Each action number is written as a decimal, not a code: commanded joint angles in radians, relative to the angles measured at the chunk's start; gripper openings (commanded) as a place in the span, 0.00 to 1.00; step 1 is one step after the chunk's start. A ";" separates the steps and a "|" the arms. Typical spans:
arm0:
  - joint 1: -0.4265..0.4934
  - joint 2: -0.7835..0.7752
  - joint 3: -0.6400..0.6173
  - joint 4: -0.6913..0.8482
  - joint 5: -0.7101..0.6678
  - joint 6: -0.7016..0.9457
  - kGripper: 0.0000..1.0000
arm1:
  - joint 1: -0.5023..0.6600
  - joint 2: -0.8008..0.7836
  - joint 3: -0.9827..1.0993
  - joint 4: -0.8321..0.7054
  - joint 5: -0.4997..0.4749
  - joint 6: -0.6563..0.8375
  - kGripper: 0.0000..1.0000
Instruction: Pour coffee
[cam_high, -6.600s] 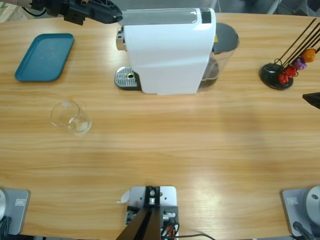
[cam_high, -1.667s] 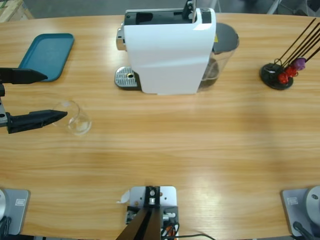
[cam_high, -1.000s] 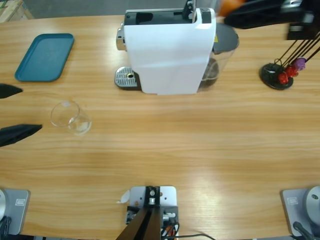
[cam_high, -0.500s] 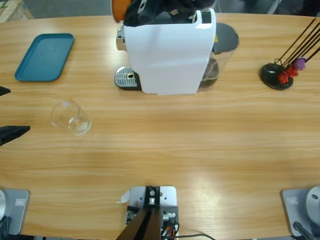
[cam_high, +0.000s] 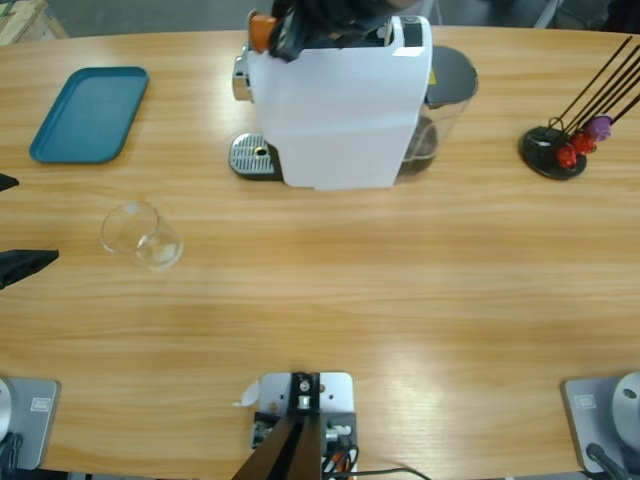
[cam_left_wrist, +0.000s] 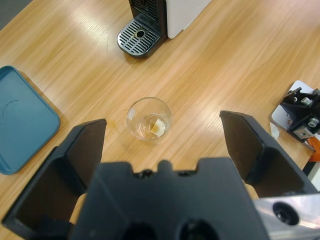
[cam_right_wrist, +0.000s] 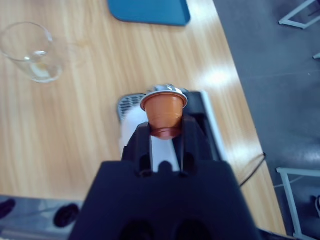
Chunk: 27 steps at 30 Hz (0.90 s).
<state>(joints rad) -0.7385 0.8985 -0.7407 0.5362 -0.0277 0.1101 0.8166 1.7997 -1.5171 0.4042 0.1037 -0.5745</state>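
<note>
Glass (cam_left_wrist: 148, 119) upright, mouth up, something pale at the bottom, L gripper (cam_left_wrist: 162, 137) spread wide, R gripper (cam_right_wrist: 163, 131) pinching orange capsule (cam_right_wrist: 164, 114) over machine (cam_high: 340, 110).

Occlusions and cropped items, high and wrist views.
Left gripper (cam_high: 12, 225) cut by the frame's left edge, only black jaw tips showing; right gripper (cam_high: 320, 22) blurred at top centre, hiding the coffee machine's (cam_high: 335, 110) upper opening; capsule stand (cam_high: 560, 145) rods cropped at upper right; blue tray (cam_left_wrist: 20, 120) cropped at left in the left wrist view.
</note>
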 joint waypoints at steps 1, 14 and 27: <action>0.008 0.022 0.027 0.011 -0.003 -0.005 0.99 | -0.076 0.005 -0.016 0.002 0.079 -0.030 0.02; 0.008 0.020 0.034 0.010 -0.003 -0.006 0.99 | -0.079 0.050 -0.044 0.008 0.123 -0.033 0.02; 0.008 0.020 0.034 0.008 -0.002 -0.007 0.99 | -0.084 0.049 -0.016 0.010 0.116 -0.048 0.02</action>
<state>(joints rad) -0.7375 0.8986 -0.7404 0.5362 -0.0277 0.1101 0.7469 1.8061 -1.5622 0.4042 0.2103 -0.6107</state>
